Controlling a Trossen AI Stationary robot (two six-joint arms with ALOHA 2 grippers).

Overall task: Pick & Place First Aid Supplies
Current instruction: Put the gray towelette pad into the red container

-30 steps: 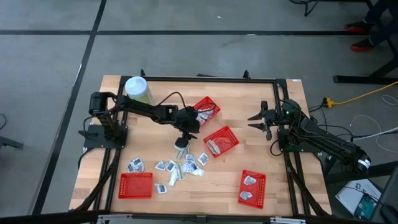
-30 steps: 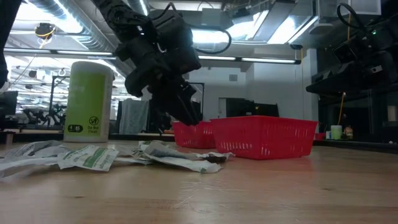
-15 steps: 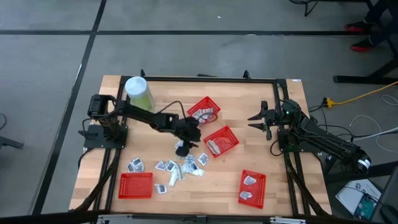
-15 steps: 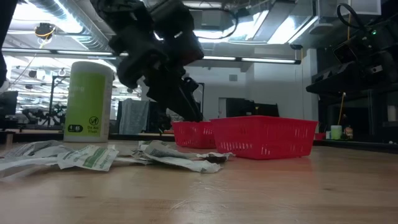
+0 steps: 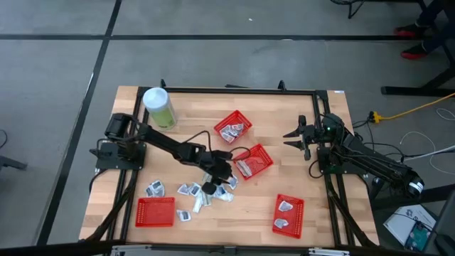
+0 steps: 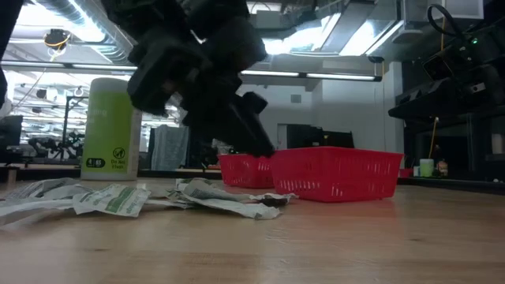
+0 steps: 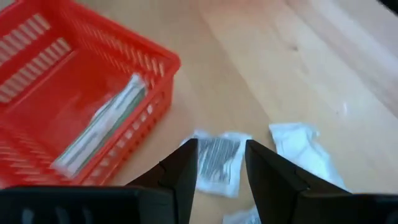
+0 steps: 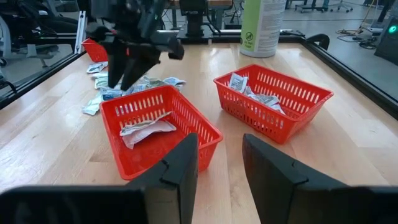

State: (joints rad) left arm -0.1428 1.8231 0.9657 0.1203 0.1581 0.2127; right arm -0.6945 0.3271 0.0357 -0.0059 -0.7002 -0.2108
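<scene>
The left gripper (image 5: 210, 186) is held low over the loose pile of first aid supplies (image 5: 195, 192) near the middle of the table's front half, and its fingers are seen spread apart with nothing between them. In the left wrist view a small flat packet with dark printed lines (image 7: 216, 157) is framed in the gap between the two fingers, lying flat on the wood just beyond the fingertips; a judgement is made that this packet is the one aimed at. Its long axis is seen running roughly along the direction in which the gripper points, so the narrower width is offered across the jaws. A second white packet (image 7: 301, 146) lies just beside it, apart from it, and a red mesh basket (image 7: 74, 93) already holding a wrapped strip stands near on the other side. The same basket (image 5: 252, 161) is shown in the high view just beside the pile, toward the right arm. The right gripper (image 5: 301, 136) is parked well apart at the table's right edge, its fingers standing open and empty, so the left arm is by far the nearer. A short straight descent onto the packet is judged to be what the next move calls for.
</scene>
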